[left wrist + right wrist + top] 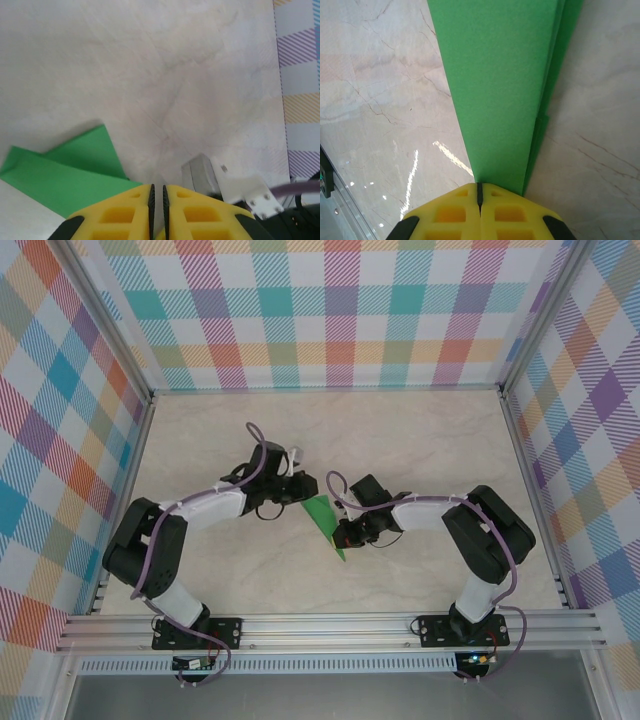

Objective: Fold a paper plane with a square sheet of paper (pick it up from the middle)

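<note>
The square sheet of paper [322, 516] is bright green and folded into a long narrow angular shape lying on the marble tabletop between both arms. My left gripper [303, 490] is at its far upper end. In the left wrist view the paper [60, 175] runs under the left yellow finger [117, 215], and the left gripper [157, 187] is almost shut, with a thin slit and nothing seen in it. My right gripper [345, 532] is at the near lower end. There the right gripper [480, 185] is shut, its tips at the end of the paper [500, 90], along the left crease.
Aluminium rails [330, 625] run along the near edge in front of the arm bases. Checked walls [330, 310] enclose the table on the other three sides. A white bracket and grey block of the right arm [235, 187] sit close beside my left fingers.
</note>
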Action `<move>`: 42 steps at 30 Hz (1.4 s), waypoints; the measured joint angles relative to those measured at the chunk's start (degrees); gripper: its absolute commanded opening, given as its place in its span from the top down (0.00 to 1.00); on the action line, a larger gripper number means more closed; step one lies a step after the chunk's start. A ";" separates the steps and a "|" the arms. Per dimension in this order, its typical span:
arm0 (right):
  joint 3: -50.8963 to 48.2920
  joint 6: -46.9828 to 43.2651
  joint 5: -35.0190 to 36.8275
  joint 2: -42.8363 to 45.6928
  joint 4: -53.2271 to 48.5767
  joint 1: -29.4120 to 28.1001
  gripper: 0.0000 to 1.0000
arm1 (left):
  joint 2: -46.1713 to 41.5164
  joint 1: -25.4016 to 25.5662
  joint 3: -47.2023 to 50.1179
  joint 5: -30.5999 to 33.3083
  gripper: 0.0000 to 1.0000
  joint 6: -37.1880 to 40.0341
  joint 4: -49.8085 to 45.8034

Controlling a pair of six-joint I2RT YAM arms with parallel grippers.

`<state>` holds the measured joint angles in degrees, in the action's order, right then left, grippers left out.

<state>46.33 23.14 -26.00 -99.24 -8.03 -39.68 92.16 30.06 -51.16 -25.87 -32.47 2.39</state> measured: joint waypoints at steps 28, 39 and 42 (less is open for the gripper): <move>0.02 1.46 0.20 -0.07 -0.20 0.00 1.00 | 9.49 6.16 3.48 2.01 0.94 0.15 1.97; -0.07 1.44 0.22 -0.07 -0.22 0.00 1.00 | 11.76 -3.32 -0.52 0.20 0.95 4.09 -2.27; -0.11 1.46 0.22 -0.07 -0.22 0.00 1.00 | 12.09 -6.45 -0.87 0.00 0.94 4.33 -2.27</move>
<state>46.22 24.60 -25.78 -99.31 -8.25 -39.68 104.25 23.62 -52.03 -25.87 -28.14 0.12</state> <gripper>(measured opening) 0.043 0.054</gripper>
